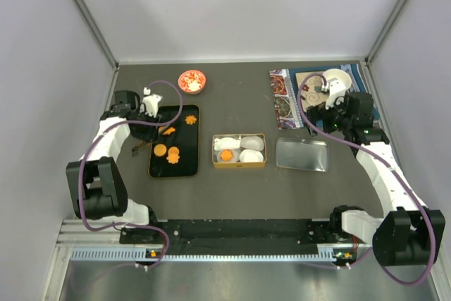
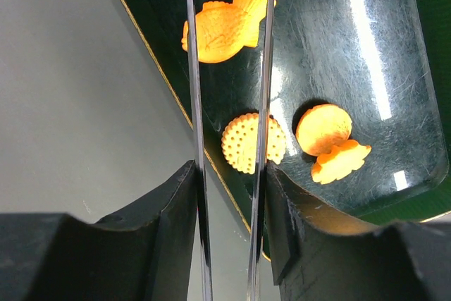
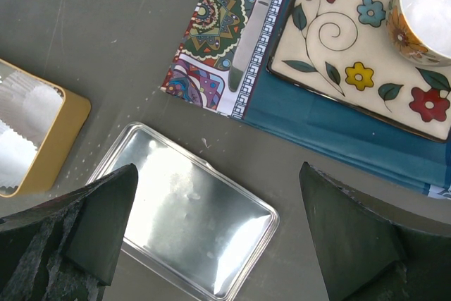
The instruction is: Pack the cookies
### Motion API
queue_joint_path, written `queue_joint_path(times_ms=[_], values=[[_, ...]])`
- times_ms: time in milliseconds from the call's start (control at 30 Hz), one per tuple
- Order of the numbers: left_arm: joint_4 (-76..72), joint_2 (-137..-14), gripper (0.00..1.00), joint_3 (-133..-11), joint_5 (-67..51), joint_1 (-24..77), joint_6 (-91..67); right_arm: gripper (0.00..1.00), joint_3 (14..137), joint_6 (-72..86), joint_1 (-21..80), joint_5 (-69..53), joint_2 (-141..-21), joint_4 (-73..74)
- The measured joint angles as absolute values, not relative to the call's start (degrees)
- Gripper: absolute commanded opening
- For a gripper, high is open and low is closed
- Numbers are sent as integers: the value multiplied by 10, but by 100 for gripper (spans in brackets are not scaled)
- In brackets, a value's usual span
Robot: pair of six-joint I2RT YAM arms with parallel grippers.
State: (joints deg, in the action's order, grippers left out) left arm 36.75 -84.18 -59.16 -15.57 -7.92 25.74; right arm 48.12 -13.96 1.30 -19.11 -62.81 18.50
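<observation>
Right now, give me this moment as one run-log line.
left gripper: open, tongs over tray cookies | right gripper: open, above tin lid | gold tin: one cookie packed

Left claw (image 2: 229, 68) narrowly parted, pointing down, right claw (image 3: 211, 237) spread wide

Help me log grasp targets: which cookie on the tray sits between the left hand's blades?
The fish-shaped cookie, framed between the left hand; the dotted round one sits lower.
</observation>
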Motion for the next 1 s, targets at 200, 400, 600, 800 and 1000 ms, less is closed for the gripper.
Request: queue_joint_path(times_ms=[200, 400, 600, 800, 1000], values=[[373, -842, 13, -592, -161, -85, 262, 99, 481, -140, 13, -191, -628, 185], [383, -833, 0, -591, -175, -90, 271, 99, 481, -140, 13, -191, -628, 185], [404, -775, 0, -591, -195, -91, 277, 99, 481, -140, 13, -191, -629, 185], [445, -711, 0, -596, -242, -91, 298, 99, 481, -140, 13, -191, -633, 185], [496, -656, 0, -608, -314, -86, 317, 99, 481, -140, 13, -191, -635, 185]])
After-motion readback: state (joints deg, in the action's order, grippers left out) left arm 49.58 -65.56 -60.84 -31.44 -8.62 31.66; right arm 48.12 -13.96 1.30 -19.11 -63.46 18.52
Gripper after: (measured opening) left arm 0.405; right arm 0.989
